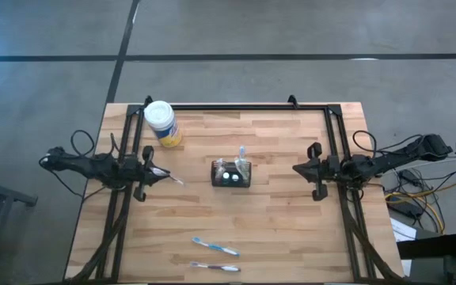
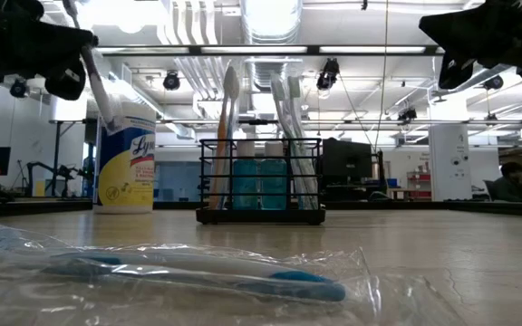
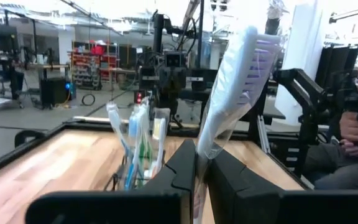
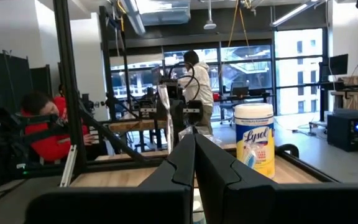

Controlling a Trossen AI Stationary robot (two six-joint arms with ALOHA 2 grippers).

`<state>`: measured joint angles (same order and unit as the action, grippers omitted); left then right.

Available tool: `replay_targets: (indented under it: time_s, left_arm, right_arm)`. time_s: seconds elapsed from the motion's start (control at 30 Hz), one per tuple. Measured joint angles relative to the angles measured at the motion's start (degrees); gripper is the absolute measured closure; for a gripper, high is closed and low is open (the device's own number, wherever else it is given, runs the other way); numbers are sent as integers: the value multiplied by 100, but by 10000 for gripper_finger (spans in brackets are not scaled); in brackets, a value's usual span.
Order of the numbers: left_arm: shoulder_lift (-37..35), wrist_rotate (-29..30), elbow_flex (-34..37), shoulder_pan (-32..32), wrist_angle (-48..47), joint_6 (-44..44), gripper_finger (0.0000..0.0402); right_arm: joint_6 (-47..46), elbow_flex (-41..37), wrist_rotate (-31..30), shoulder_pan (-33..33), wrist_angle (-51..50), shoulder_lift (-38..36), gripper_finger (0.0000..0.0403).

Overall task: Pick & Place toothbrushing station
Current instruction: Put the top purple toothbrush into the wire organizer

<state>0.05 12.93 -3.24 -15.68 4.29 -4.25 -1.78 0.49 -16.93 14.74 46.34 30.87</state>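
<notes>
Table edges: black rail frame point(image 1: 244, 106) along the far side and down both flanks of the wooden table point(image 1: 291, 229).
Open room: bare wood on either side of the caddy; near edge partly taken by two bagged toothbrushes point(image 1: 215, 248), one just behind the other.
Far left corner: yellow wipes tub point(image 1: 163, 124) with white lid, upright, well apart from the caddy.
Toothbrushing station point(image 1: 233, 173): black wire-mesh caddy near the table's middle, upright, holding several toothbrushes on end and two white-capped blue items.
Station versus jaws: between the two grippers, nearer neither by much, touched by neither.
Left gripper point(image 1: 158, 172): above the table left of the caddy, pointing toward it, clamped on a wrapped white toothbrush point(image 3: 235, 93) that juts out beyond the fingertips point(image 3: 180, 163), bristle end forward.
Right gripper point(image 1: 301, 169): right of the caddy, off the table, fingers pressed together with nothing between them.
Arm pose: both arms stretched low and nearly level from the table's sides, facing each other.
</notes>
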Motion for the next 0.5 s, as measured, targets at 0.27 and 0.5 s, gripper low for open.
replay_targets:
  time_s: [0.27,0.5]
  left_arm:
    - [235,-294,-605,0,569,802,379]
    - [1398,1,-1402,22,583,1374,379]
  right_arm:
    - [27,0,0,0,-163,3,394]
    - [89,2,-8,-2,-202,4,394]
